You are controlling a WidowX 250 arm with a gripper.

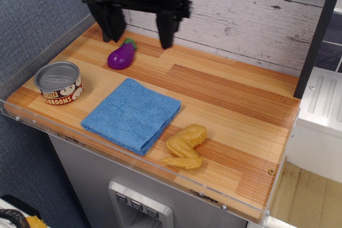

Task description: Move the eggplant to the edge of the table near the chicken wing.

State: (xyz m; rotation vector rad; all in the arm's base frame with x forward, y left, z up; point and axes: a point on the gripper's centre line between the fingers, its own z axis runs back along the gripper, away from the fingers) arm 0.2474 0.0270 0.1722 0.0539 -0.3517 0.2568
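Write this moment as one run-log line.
gripper: open, above eggplant | eggplant: untouched, back-left | chicken wing: front edge | stage: approach

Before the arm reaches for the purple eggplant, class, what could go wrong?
1. The small glossy purple eggplant is rounded, so the open gripper may squeeze it sideways and set it rolling.
2. The folded blue cloth lies between it and the golden-yellow toy chicken wing; a low carry could snag it.

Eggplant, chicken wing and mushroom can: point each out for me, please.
eggplant (121,56), observation image, on its purple body.
chicken wing (185,143), observation image, on its thick upper part.
mushroom can (57,76), observation image, on its metal lid.
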